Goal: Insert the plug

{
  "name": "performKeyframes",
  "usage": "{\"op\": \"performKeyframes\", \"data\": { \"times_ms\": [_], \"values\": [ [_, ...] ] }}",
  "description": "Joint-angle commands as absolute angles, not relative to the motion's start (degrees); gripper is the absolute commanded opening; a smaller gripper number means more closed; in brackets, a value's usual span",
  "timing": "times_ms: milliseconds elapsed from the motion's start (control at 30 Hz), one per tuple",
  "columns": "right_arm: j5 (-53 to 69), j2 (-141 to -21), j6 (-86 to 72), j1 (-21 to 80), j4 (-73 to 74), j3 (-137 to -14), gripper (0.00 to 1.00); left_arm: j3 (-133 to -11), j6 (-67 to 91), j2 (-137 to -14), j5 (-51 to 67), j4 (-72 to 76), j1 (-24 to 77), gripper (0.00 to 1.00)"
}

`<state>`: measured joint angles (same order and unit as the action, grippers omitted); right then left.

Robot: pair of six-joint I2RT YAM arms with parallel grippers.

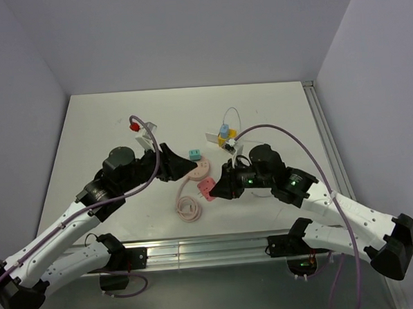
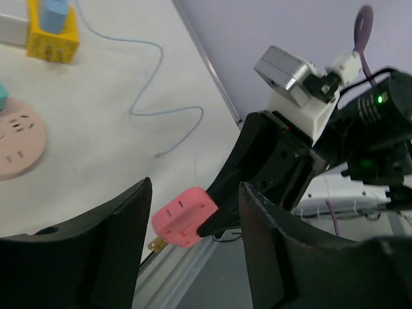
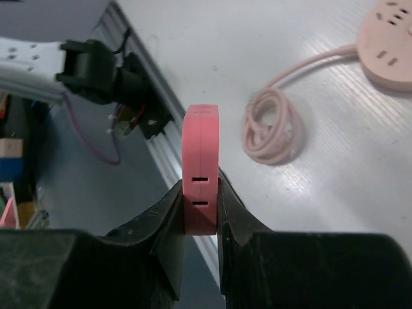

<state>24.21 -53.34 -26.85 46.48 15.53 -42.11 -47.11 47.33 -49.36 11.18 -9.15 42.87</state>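
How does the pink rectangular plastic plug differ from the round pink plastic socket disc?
The pink rectangular plastic plug is a flat block; the round pink plastic socket disc is circular. The plug is clamped in the right claw, raised; the disc lies flat on the white table. The disc trails a coiled pink cord; the plug shows none. Both are pink plastic.

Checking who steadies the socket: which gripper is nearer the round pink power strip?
Left, as seen from above. The left gripper is high over the table but looks closer to the round pink power strip; the right gripper looks farther off, holding the pink plug.
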Motion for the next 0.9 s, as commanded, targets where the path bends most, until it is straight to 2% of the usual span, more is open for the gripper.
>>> {"op": "performKeyframes", "data": {
  "times_ms": [0, 67, 300, 367, 700, 867],
  "values": [
    [32.0, -49.1, -23.9, 46.0, 14.9, -42.6, 0.00, -45.6, 41.8, -48.7, 22.8, -0.5, 42.5, 0.60],
    [34.9, -48.2, -23.5, 45.6, 15.4, -42.5, 0.00, -45.8, 40.7, -49.4, 29.6, 2.3, 42.5, 0.59],
    [42.0, -45.7, -24.9, 42.3, 14.2, -42.3, 0.00, -46.1, 36.8, -49.5, 38.1, 3.8, 42.5, 0.50],
    [43.8, -45.5, -25.5, 41.5, 12.9, -42.0, 0.00, -45.5, 37.1, -49.0, 41.6, 5.5, 42.5, 0.51],
    [49.0, -44.2, -27.4, 40.3, 9.8, -42.7, 0.00, -45.6, 36.5, -51.5, 42.9, 3.6, 42.5, 0.49],
    [49.5, -43.9, -27.6, 40.3, 9.7, -43.1, 0.00, -45.5, 35.9, -51.9, 43.1, 2.7, 42.5, 0.45]
  ]
}}
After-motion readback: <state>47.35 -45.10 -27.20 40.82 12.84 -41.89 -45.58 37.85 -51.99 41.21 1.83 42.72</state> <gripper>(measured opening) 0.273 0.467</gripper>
